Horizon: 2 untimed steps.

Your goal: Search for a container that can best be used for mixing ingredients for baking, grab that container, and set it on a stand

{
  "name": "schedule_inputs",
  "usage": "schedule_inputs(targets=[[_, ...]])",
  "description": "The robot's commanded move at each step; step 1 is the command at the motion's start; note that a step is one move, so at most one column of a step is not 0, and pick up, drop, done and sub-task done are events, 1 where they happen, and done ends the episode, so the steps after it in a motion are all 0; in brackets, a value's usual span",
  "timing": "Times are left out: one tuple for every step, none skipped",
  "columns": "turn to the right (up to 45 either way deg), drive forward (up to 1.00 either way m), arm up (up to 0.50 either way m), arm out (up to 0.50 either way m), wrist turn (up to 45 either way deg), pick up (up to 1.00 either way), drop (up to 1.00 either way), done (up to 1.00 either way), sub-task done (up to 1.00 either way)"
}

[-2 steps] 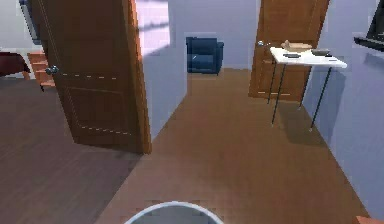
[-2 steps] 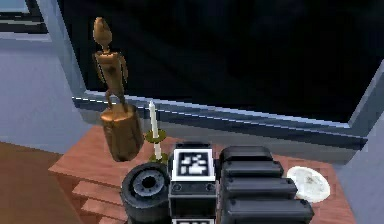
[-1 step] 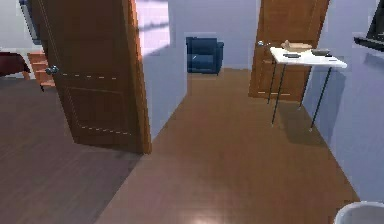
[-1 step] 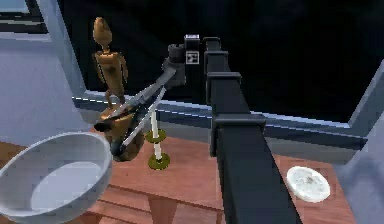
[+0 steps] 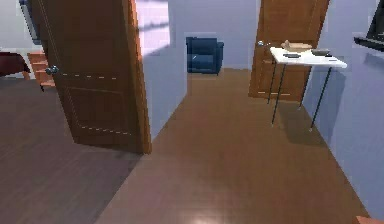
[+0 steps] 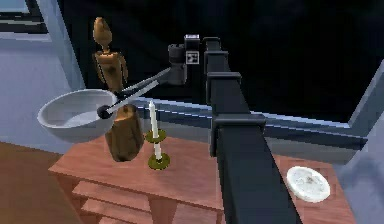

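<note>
Wooden statue (image 6: 110, 70), candle (image 6: 152, 115), perhaps a plate (image 6: 307, 183); blue armchair (image 5: 205, 54).

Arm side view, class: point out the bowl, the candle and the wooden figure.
Bowl (image 6: 66, 124), arm side view, outer wall.
Candle (image 6: 153, 118), arm side view, white shaft.
Wooden figure (image 6: 110, 68), arm side view, torso.

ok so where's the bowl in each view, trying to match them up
Arm side view: left of middle, the grey bowl hangs at the gripper's far end above the wooden stand.
Forward view: the hallway ahead, a white table at right.
Shared landmark: the blue-grey wall, on the forward view's right and behind the bowl in the arm side view.
</note>
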Motion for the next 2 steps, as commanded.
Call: schedule_inputs(targets=[[0.0,0.00,0.00,0.00,45.0,0.00,0.00,0.00,0.00],[0.0,0.00,0.00,0.00,45.0,0.00,0.00,0.00,0.00]])
